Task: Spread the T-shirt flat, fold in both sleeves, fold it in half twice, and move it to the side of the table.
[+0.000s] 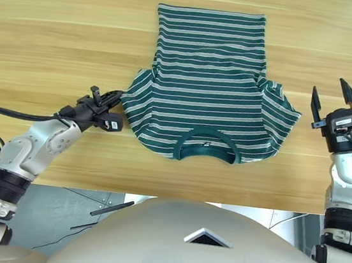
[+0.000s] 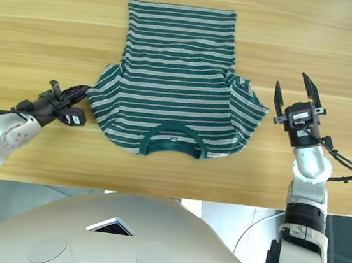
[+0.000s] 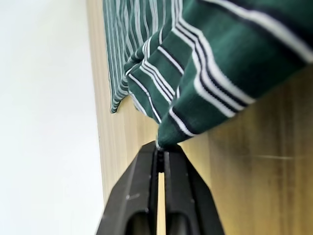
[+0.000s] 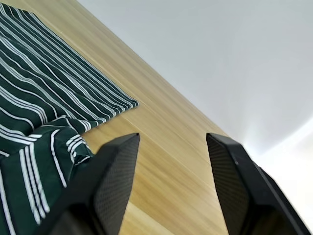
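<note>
My left gripper (image 3: 160, 148) is pinching the left sleeve (image 1: 137, 91) of the green-and-white striped fabric T-shirt (image 1: 208, 78). I'm favouring a low, taut inward fold. My right gripper (image 1: 330, 91) is hanging spread.

Grey floor (image 1: 58, 202), dark stick (image 1: 112, 208) on it

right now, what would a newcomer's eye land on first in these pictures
The green striped T-shirt lies in the middle of the wooden table, collar toward the robot. Next come the left hand, shut on the edge of the left sleeve, and the right hand, open with fingers up, beside the right sleeve without touching it.
</note>
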{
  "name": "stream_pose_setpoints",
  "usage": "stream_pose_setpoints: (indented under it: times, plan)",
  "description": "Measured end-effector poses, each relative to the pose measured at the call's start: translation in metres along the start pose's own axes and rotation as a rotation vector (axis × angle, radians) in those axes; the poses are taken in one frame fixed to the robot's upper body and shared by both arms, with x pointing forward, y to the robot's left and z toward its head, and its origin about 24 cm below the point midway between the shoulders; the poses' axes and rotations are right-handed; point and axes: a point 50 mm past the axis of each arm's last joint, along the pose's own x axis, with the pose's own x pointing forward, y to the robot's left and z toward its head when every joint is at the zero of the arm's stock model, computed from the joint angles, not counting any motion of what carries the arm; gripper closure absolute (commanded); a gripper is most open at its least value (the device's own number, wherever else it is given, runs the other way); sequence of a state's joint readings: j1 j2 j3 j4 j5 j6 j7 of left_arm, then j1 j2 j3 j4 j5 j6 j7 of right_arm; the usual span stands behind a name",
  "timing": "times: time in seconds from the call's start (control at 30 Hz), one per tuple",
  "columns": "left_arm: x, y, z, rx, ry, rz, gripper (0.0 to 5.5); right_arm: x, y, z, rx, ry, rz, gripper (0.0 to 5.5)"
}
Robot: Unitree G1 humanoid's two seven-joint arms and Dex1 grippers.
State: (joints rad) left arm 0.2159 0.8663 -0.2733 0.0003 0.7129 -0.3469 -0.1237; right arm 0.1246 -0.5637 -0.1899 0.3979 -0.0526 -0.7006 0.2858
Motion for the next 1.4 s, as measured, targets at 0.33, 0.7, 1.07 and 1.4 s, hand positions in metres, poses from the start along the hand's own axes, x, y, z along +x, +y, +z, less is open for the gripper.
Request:
stream_pose_setpoints:
  times: [0.33,0.7,1.07,1.4]
  plan:
    - [0.006,-0.005,0.040,-0.145,-0.169,0.129,5.49,0.003,-0.001,0.001,0.000,-0.009,0.001,2.99]
    - [0.018,0.023,0.053,-0.162,-0.235,0.376,5.49,0.003,0.004,-0.002,0.009,0.008,0.018,2.99]
    - [0.029,0.010,0.058,-0.149,-0.265,0.305,5.49,0.003,0.006,-0.003,0.012,0.009,0.024,2.99]
    - [0.051,0.006,0.096,-0.177,-0.467,0.267,5.49,0.006,0.009,-0.003,0.017,0.007,0.036,2.99]
